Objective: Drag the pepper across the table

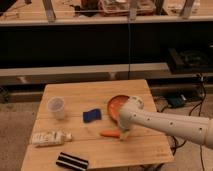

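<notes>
An orange pepper [108,134] lies on the wooden table [90,95], right of centre near the front. My gripper [123,135] is at the end of the white arm [165,122], which reaches in from the right. The gripper is low over the table at the pepper's right end, and seems to touch it. The arm hides the gripper's tip.
An orange-red plate [118,105] sits just behind the gripper. A blue sponge [91,115] is left of it. A clear cup [56,107] stands at the left. A white bottle [50,137] and a black striped bag [71,161] lie front left. Shelving runs behind the table.
</notes>
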`<act>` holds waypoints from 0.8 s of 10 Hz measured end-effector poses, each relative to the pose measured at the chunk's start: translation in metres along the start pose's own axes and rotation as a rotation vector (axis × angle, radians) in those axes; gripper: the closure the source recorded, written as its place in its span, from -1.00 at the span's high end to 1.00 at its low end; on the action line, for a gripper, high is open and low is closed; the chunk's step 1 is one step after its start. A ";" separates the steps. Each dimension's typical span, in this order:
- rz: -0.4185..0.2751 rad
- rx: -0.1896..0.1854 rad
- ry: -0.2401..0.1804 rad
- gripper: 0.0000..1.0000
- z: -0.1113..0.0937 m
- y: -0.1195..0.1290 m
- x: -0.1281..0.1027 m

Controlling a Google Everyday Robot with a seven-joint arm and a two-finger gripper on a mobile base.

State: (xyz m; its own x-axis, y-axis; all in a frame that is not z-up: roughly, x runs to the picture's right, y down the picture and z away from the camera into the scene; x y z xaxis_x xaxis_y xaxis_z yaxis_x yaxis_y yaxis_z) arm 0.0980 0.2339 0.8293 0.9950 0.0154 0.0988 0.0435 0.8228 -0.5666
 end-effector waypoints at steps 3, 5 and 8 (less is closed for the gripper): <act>0.001 0.000 -0.001 -1.00 0.000 0.000 0.000; -0.002 0.000 -0.001 -1.00 0.000 0.001 -0.001; -0.093 0.001 -0.035 -1.00 -0.010 0.026 -0.029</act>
State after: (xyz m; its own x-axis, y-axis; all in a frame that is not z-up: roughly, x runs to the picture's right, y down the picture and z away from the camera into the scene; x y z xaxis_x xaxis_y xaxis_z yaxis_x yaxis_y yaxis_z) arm 0.0712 0.2487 0.8033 0.9829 -0.0416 0.1795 0.1358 0.8223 -0.5527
